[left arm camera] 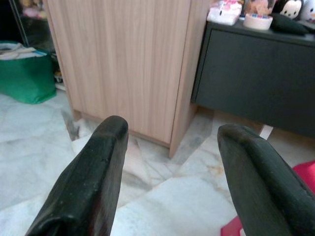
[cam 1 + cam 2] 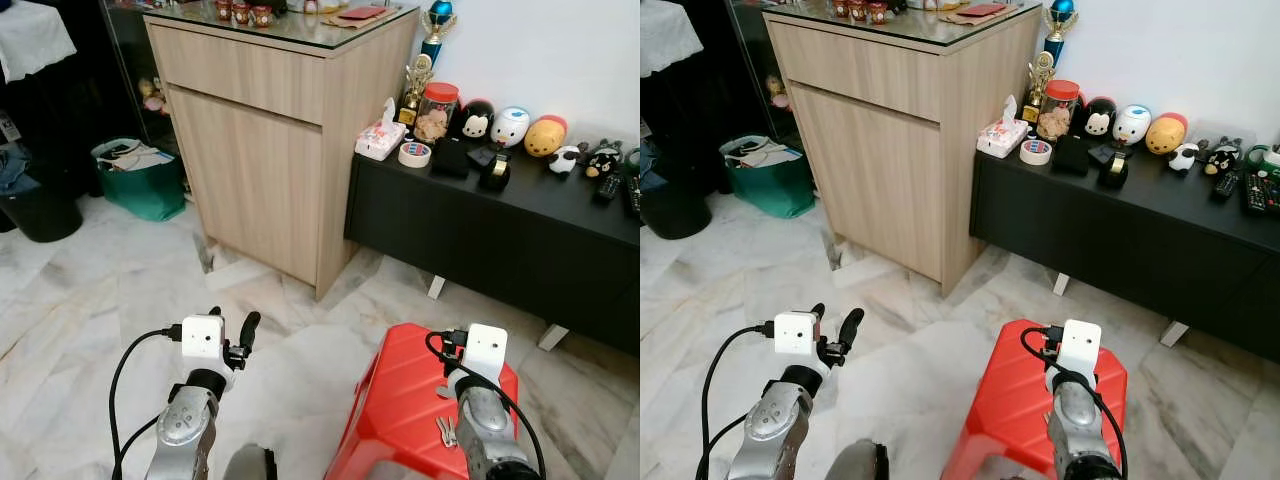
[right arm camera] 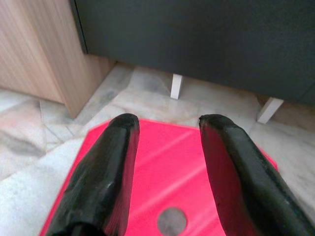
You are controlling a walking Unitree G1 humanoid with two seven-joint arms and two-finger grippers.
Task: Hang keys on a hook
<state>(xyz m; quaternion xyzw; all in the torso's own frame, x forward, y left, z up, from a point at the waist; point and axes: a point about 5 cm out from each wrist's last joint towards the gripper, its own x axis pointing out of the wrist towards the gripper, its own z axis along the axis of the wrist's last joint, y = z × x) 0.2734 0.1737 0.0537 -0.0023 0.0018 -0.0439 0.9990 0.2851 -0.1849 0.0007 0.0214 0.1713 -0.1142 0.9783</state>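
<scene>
A small bunch of silver keys (image 2: 445,431) lies on top of a red plastic stool (image 2: 400,400), right beside my right forearm. My right gripper (image 3: 167,132) hovers over the stool's top (image 3: 162,172), open, with nothing between its fingers (image 3: 115,162). In the head views a white wrist camera box (image 2: 485,351) hides those fingers. To the left of the stool, my left gripper (image 2: 233,322) is raised over the marble floor. It is open and empty, and points toward the wooden cabinet (image 1: 128,59).
A tall wooden cabinet (image 2: 270,130) stands ahead. To its right is a low black sideboard (image 2: 500,225) carrying toys, a tape roll (image 2: 414,154), tissues and trophies. A green bag (image 2: 140,185) and a black bin (image 2: 40,212) sit at far left. Marble floor (image 2: 120,290) lies between.
</scene>
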